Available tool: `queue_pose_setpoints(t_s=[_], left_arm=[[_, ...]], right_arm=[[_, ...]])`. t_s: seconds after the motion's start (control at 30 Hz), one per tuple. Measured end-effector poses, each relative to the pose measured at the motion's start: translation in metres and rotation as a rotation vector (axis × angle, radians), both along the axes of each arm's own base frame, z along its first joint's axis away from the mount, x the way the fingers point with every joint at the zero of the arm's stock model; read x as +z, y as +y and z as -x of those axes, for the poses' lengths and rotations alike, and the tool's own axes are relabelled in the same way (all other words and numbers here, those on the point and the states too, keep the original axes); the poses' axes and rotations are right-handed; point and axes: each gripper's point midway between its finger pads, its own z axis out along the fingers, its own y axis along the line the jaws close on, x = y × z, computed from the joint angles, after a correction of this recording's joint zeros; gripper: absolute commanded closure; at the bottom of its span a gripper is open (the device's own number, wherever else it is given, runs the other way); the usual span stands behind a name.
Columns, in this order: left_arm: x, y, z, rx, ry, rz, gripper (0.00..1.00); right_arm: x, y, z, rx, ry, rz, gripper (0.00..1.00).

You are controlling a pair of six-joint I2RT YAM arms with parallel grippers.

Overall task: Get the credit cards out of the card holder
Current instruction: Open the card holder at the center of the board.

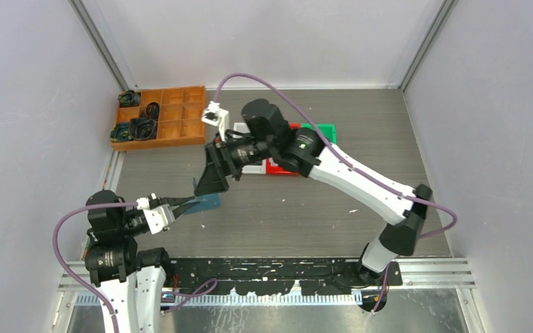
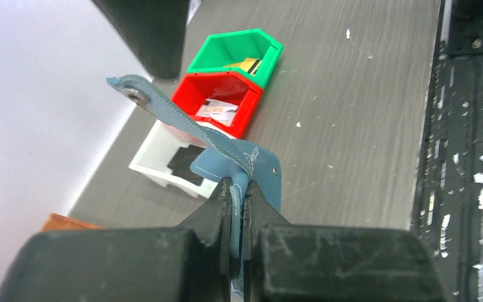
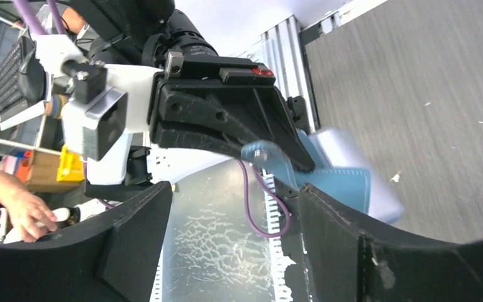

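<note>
The teal-blue card holder [image 2: 261, 168] is pinched by its edge in my left gripper [image 2: 239, 186], which is shut on it and holds it well above the table at the left [image 1: 207, 202]. Its strap with a metal snap [image 2: 137, 95] sticks up and away. My right gripper [image 1: 212, 182] is open and empty, its fingers hanging just above and behind the holder. In the right wrist view the holder [image 3: 343, 184] shows past my open right gripper [image 3: 233, 189], with a blurred pale edge beside it. I cannot tell if any credit cards are inside the holder.
A green bin [image 2: 261, 44], a red bin [image 2: 239, 123] and a white bin [image 2: 148, 165] stand in a row beyond the holder, each with a card-like thing inside. An orange compartment tray [image 1: 159, 118] sits at the back left.
</note>
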Motion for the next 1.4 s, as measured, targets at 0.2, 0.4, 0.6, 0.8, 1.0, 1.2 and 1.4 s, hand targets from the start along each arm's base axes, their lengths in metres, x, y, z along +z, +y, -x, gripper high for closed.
queue_pose_setpoints(t_s=[0.2, 0.4, 0.6, 0.8, 1.0, 1.2, 1.4], left_arm=[[0.003, -0.002, 0.001, -0.051, -0.145, -0.062, 1.00], [0.022, -0.009, 0.015, -0.111, -0.216, -0.059, 1.00], [0.043, -0.015, 0.031, -0.151, -0.241, -0.042, 1.00], [0.058, -0.017, 0.039, -0.153, -0.222, -0.026, 1.00], [0.062, -0.016, 0.033, -0.147, -0.142, 0.003, 1.00], [0.073, -0.018, 0.038, -0.161, -0.091, 0.029, 1.00], [0.080, -0.018, 0.038, -0.152, -0.063, 0.041, 1.00]], right_arm=[[0.023, -0.051, -0.007, -0.083, -0.094, -0.078, 0.13], [-0.017, -0.073, -0.016, -0.090, -0.162, -0.067, 0.11], [-0.052, -0.049, -0.023, -0.017, -0.142, -0.077, 0.17], [-0.038, -0.036, -0.015, 0.051, -0.125, -0.217, 0.40], [-0.005, -0.030, 0.009, 0.144, -0.116, -0.367, 0.50], [-0.001, -0.028, 0.015, 0.154, -0.083, -0.395, 0.61], [-0.002, -0.026, 0.024, 0.166, -0.042, -0.382, 0.21]])
